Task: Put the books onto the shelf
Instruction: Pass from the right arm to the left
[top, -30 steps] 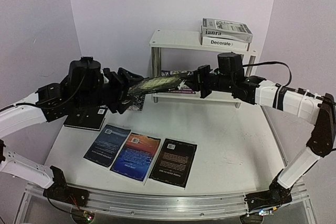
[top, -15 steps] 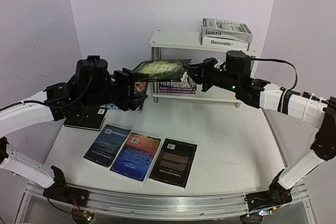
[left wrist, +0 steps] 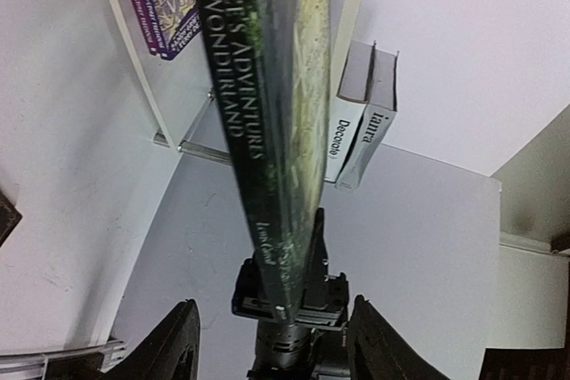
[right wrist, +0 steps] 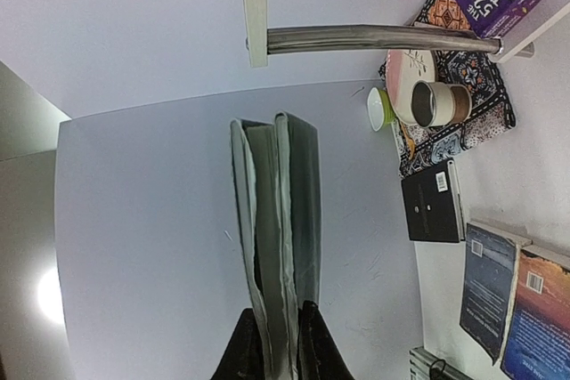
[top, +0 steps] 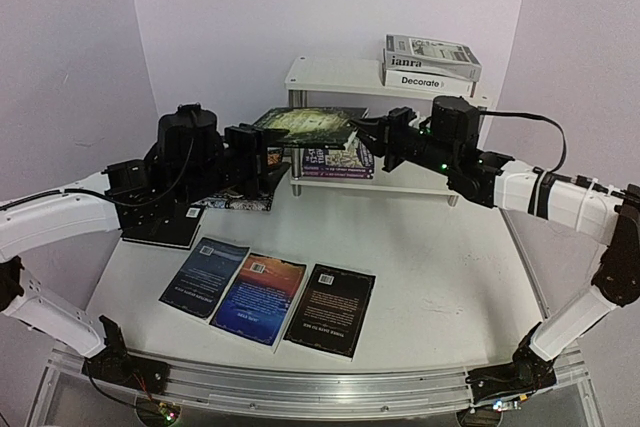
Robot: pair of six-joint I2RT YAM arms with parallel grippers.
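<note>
Since the earlier frames the green book (top: pixel 310 125) had risen from a low tilt in front of the shelf to lie nearly level, higher and further right, and the left arm had followed it inward.

At the left of the overhead view a black book (top: pixel 160 229) lay on the table (top: pixel 440 267), partly under the left arm, with a patterned placemat (top: pixel 240 201) just behind it. The left fingers (top: pixel 262 155) stood at the green book's left end. In the left wrist view they were spread wide on either side of its spine and touched nothing.

Along the lower middle of the frame three books lay flat in a row: a blue book (top: pixel 204 276), a blue-and-orange book (top: pixel 258 297) and a second black book (top: pixel 330 309).

The green book hung in the air at centre, in front of the shelf (top: pixel 340 75) and about level with the gap between its two boards. Purple books (top: pixel 335 160) lay on the lower board.

The right fingers (top: pixel 360 137) were pinched narrow on the green book's right edge, as the right wrist view showed. On the top board at upper right the grey "janra" book (top: pixel 432 50) sat on the white "Decorate" book (top: pixel 430 78).
</note>
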